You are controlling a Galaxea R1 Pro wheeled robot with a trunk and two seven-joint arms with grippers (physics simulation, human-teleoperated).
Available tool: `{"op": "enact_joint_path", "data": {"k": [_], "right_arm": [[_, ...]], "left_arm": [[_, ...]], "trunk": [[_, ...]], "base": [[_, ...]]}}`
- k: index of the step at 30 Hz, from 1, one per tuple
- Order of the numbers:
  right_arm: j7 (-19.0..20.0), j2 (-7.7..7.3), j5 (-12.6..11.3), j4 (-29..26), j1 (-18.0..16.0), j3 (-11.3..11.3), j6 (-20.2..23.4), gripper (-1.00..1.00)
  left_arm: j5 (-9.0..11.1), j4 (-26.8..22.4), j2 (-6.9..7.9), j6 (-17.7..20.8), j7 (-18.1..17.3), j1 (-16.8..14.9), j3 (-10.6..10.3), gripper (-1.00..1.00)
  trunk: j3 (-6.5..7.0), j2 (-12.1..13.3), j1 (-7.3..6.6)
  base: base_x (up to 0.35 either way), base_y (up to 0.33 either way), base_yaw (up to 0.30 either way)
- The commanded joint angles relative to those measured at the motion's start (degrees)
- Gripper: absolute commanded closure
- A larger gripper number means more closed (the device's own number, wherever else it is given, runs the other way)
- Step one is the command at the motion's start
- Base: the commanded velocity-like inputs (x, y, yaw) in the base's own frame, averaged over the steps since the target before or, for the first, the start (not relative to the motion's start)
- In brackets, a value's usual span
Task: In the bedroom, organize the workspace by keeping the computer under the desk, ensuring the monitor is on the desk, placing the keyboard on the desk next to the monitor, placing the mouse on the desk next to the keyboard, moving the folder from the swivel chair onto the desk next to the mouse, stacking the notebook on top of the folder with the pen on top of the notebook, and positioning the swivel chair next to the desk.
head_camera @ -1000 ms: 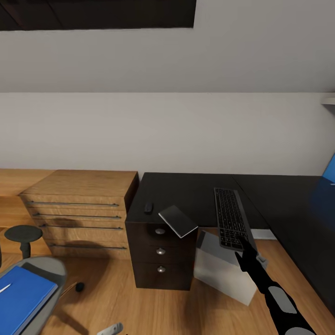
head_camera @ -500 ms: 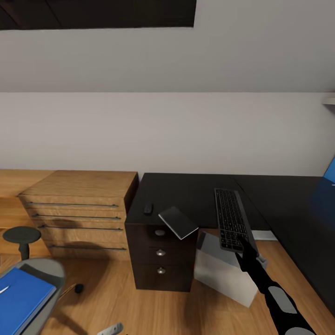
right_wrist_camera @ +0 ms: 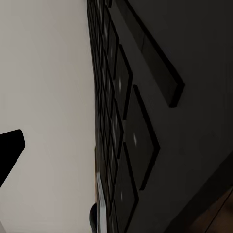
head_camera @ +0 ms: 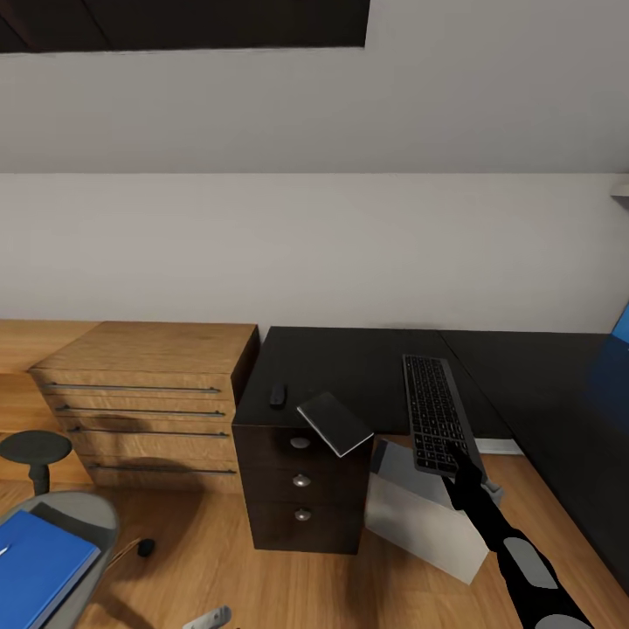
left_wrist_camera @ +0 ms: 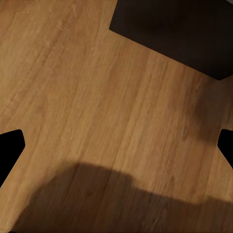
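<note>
at 5 o'clock in the head view the black right arm rises to the right gripper (head_camera: 461,465), which meets the near end of the keyboard (head_camera: 434,411); the fingertips merge with the dark keys, but the claw still stands wide open around that end, not yet holding it. the right wrist view gives what the head view cannot: key rows (right_wrist_camera: 116,126) seen edge-on from very close, against pale wall. the left wrist view looks at wood floor (left_wrist_camera: 97,87), with a dark cabinet corner (left_wrist_camera: 179,29) and two black fingertips (left_wrist_camera: 9,145) at opposite edges, spread wide with nothing between them.

at 8 o'clock the swivel chair (head_camera: 83,524) is cut off by the frame, the folder (head_camera: 35,563) lying on its seat. toward 5 o'clock the computer (head_camera: 428,515) stands on the floor, tilted. beyond, the notebook (head_camera: 335,423) overhangs the front edge of the desk (head_camera: 349,362) above the drawers, and the mouse (head_camera: 277,395) sits just to its 10 o'clock. a wood drawer chest (head_camera: 148,393) stands at 9 o'clock.
</note>
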Motion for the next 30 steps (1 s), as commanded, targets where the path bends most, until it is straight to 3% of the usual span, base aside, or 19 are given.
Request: {"op": "enact_joint_path", "data": {"k": [1, 13, 14, 20, 30], "right_arm": [[0.0, 0.01, -0.4, 0.0, 0.0, -0.2, 0.5, -1.0], [-0.1, 0.01, -0.4, 0.1, 0.0, -0.2, 0.6, -1.0], [-0.2, 0.01, -0.4, 0.1, 0.0, -0.2, 0.6, 1.0], [-2.9, 0.01, -0.4, 0.2, 0.0, -0.2, 0.6, 1.0], [-3.5, 0.01, -0.5, 0.2, 0.0, -0.2, 0.5, 1.0]], "left_arm": [[0.6, 0.0, -0.03, -0.1, -0.1, 0.0, 0.1, -1.0], [0.6, 0.0, -0.03, -0.2, -0.1, 0.0, 0.1, -1.0], [0.6, 0.0, -0.03, -0.2, -0.1, 0.0, 0.1, -1.0], [0.6, 0.0, -0.03, -0.2, -0.1, 0.0, 0.1, -1.0], [0.6, 0.0, -0.03, -0.2, -0.1, 0.0, 0.1, -1.0]], "trunk": [[-0.05, 0.0, -0.01], [-0.05, 0.0, -0.01], [-0.05, 0.0, -0.01], [-0.05, 0.0, -0.01], [-0.05, 0.0, -0.01]], "base": [[0.004, 0.0, 0.0], [0.001, 0.0, 0.0], [0.0, 0.0, 0.0], [0.0, 0.0, 0.0], [0.0, 0.0, 0.0]]}}
